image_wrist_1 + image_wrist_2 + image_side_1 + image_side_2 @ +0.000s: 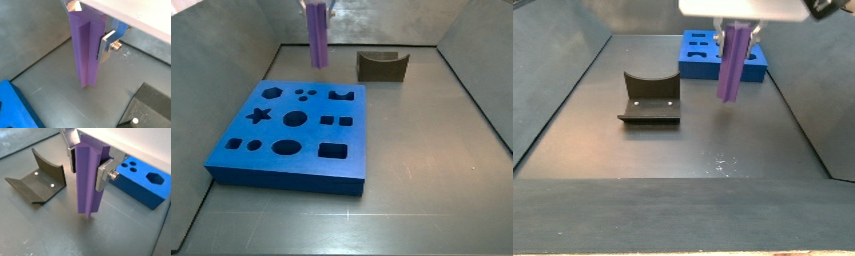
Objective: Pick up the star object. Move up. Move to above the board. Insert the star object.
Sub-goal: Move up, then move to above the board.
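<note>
My gripper (87, 165) is shut on the star object (88, 183), a tall lilac prism with a star-shaped section. It hangs upright between the silver fingers (105, 175) and also shows in a wrist view (87, 50). Its lower end seems to be off the grey floor. In a side view the star object (317, 35) is beyond the far edge of the board (291, 135), a flat blue slab with many holes, including a star-shaped one (259, 115). In a side view the gripper (740, 22) holds the star object (732, 65) just in front of the board (704, 55).
The fixture (381, 66), a dark curved bracket on a base plate, stands on the floor beside the held piece and shows in a side view (649, 100) and both wrist views (37, 180) (150, 110). Grey walls enclose the floor.
</note>
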Robot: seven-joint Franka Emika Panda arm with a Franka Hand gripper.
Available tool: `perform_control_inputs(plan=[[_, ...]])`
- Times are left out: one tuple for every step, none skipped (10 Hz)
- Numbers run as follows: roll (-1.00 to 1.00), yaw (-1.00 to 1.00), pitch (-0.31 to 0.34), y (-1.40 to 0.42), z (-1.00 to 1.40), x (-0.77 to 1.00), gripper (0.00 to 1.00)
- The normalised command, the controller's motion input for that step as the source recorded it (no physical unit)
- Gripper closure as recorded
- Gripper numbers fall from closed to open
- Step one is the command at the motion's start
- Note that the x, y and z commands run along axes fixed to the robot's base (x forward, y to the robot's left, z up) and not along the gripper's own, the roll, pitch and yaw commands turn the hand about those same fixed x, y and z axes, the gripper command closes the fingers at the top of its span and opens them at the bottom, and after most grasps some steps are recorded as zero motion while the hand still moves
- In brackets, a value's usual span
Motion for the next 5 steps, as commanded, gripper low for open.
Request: perform_control_inputs(plan=[[-0.11, 0.00, 0.002, -0.01, 0.30, -0.03, 1.00], [-0.13, 0.00, 0.010, -0.01, 0.17, -0.03, 1.00], [0.27, 0.28, 0.199, 0.07, 1.00, 0.31, 1.00], [0.27, 0.27, 0.212, 0.06, 1.00, 0.31, 1.00], [0.26, 0.24, 0.235, 0.06, 1.00, 0.29, 1.00]])
